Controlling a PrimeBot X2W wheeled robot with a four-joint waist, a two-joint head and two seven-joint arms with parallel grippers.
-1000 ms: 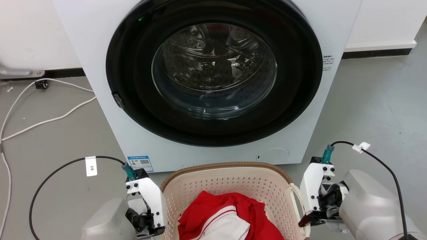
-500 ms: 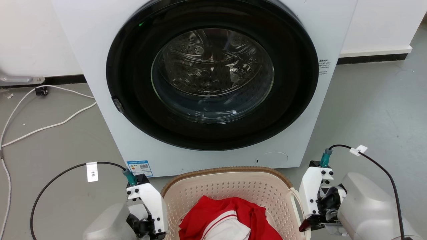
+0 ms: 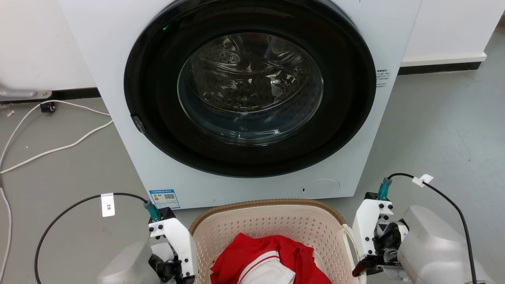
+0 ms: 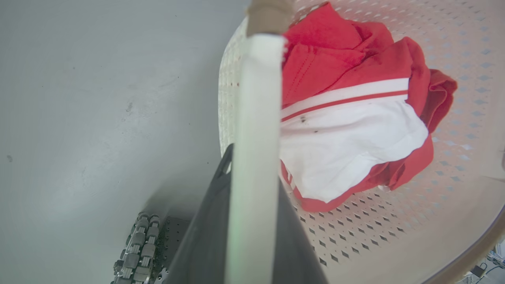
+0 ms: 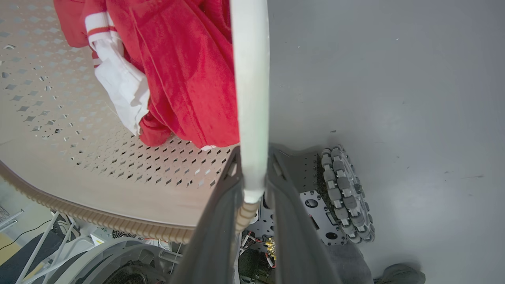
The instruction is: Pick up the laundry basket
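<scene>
Basket [image 3: 272, 225]: light, stiff plastic.
Grip: both handles [image 3: 348, 238].
Left claw [image 4: 252, 173]: clamps left handle [image 4: 258, 98].
Right claw [image 5: 252, 161]: clamps right handle [image 5: 250, 79].

Note: your head camera shifted slightly. Washer [image 3: 256, 189], laundry basket [image 3: 268, 203], left gripper [image 3: 179, 276] and right gripper [image 3: 361, 269] now sit lower in frame.

Front-loading washer [image 3: 118, 150]: white cabinet, round dark door [image 3: 349, 118] w/ glass window [image 3: 250, 88], closed; blue sticker [image 3: 164, 198] at lower-left corner. White cable [image 3: 59, 148] loops over grey floor [image 3: 442, 130] left of washer. Crumpled red & white garment [image 4: 347, 130] in foreground.
</scene>
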